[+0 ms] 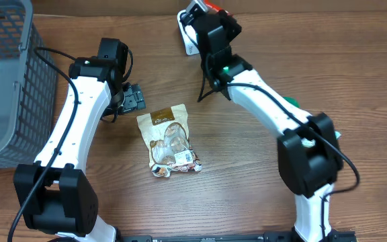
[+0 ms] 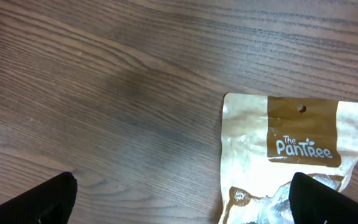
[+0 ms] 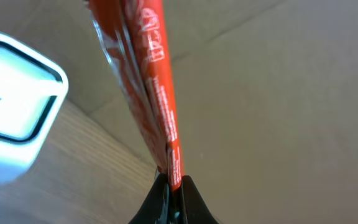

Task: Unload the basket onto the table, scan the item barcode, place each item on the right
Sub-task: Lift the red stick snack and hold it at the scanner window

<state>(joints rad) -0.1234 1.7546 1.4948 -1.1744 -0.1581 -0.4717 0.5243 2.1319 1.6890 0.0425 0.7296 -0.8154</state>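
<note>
While clenched on a red packet (image 3: 157,81), right jaws by the scanner (image 3: 14,112); left jaws released; basket (image 1: 19,40) contents unclear.

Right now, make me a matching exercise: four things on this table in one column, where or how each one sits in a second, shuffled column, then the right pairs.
Column one:
1. brown pouch
2. red packet
3. white scanner
4. grey basket

Column two:
A. clamped in the shut right gripper
B. at the far left edge of the overhead view
C. flat on the table, by the open left gripper
D. just beside the held packet

Pairs: 1-C, 2-A, 3-D, 4-B.
</note>
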